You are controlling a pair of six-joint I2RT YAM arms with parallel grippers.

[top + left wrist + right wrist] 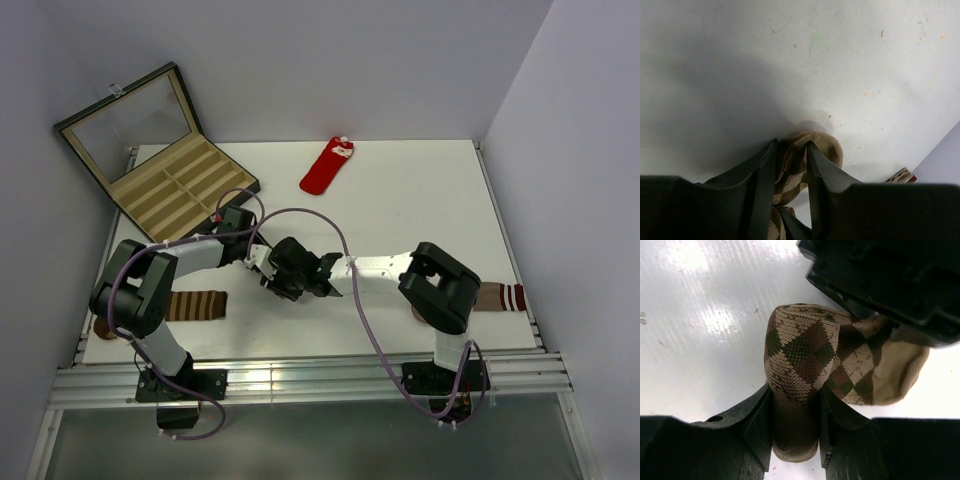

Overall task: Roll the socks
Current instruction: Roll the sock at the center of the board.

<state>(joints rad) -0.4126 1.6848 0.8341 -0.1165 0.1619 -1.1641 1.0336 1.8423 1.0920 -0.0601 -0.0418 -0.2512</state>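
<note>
At the middle of the desk [420, 200], a little toward its near edge, the left arm [190, 255] and right arm [385, 268] meet over the argyle sock [805, 345], tan with dark brown diamonds. The right jaws are closed on a part where the fabric is doubled into a thick fold standing up between the fingers. That grip looks meant to pin the started roll so it cannot spring open. The left jaws, reaching in from the left, have another part of the same sock between them. Fabric fills the narrow gap and bulges past the tips, so they read as about to grip it too, probably to wind or tuck the loose plain-tan end around the fold. With the two grippers so close together, the fingers could foul each other as the roll turns.

The red sock [327, 166], white at the cuff, lies flat and unrolled near the far edge, well apart from both arms, so I judge the task less than half done. A brown-and-cream striped sock [195, 305] lies by the left arm, a brown sock with a striped cuff [498, 296] by the right, and an open compartment case [165, 185] sits far left.
</note>
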